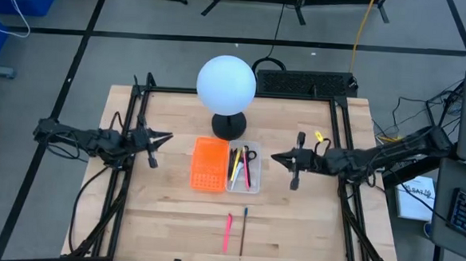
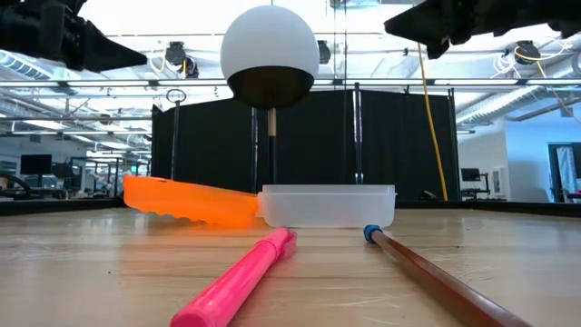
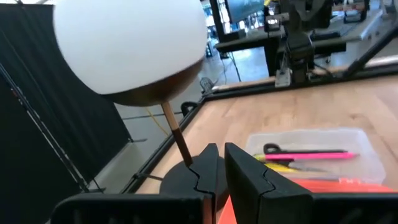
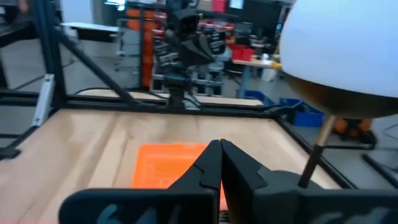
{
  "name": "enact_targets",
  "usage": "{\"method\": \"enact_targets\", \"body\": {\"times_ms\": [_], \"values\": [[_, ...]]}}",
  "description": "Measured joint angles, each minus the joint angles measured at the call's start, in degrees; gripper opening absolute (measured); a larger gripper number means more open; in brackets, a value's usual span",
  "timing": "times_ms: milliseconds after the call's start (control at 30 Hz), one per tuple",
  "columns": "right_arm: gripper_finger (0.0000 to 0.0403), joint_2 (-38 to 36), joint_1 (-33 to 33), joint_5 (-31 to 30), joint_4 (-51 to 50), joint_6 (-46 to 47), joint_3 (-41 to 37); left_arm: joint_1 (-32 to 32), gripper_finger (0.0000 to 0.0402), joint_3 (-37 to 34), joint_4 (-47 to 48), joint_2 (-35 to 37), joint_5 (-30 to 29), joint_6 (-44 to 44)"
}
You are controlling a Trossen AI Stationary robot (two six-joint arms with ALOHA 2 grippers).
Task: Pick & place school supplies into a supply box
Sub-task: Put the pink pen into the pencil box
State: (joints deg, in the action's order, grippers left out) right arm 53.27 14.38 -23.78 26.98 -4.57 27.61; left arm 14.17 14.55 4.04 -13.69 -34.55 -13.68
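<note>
The supply box is a clear tray (image 1: 258,176) joined to an orange perforated half (image 1: 208,163), mid-table. Small black-handled scissors (image 1: 249,154), a pink pen (image 3: 311,155) and a yellow one lie in the tray. A second pink pen (image 1: 228,231) and a dark pencil (image 1: 243,231) lie flat on the wood near the front edge. My right gripper (image 1: 275,157) hovers level to the right of the tray, shut and empty. My left gripper (image 1: 166,137) hovers level to the left of the orange half, its fingers (image 3: 208,165) almost together with nothing between them.
A white globe lamp (image 1: 226,85) on a black round foot (image 1: 228,127) stands just behind the box. Black frame rails (image 1: 136,141) run along both table sides. Bare wood lies left and right of the loose pen and pencil.
</note>
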Motion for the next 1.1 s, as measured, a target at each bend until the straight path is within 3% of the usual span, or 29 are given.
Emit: {"method": "enact_targets", "body": {"times_ms": [233, 433, 533, 833, 1100], "values": [[0.0000, -3.7, -5.6, 11.5, -2.7, 0.9, -3.3, 0.0, 0.0037, 0.0, -0.1, -2.9, 0.0, -0.8], [0.0000, -10.5, -5.7, 11.7, 12.6, -0.8, -14.3, 0.0, 0.0037, 0.0, 0.1, -5.1, 0.0, -0.2], [0.0000, -14.1, -5.7, 8.9, 15.9, -1.1, -18.5, 0.0, 0.0037, 0.0, 0.1, -6.2, 0.0, 0.3], [0.0000, -22.7, -5.8, 7.6, 9.9, -2.2, -23.4, 0.0, 0.0037, 0.0, 0.4, -9.3, -4.7, 2.4], [0.0000, -24.3, -5.8, 12.5, 9.6, 0.1, -24.8, 0.0, 0.0037, 0.0, 0.0, -12.5, -6.0, 6.6]]}}
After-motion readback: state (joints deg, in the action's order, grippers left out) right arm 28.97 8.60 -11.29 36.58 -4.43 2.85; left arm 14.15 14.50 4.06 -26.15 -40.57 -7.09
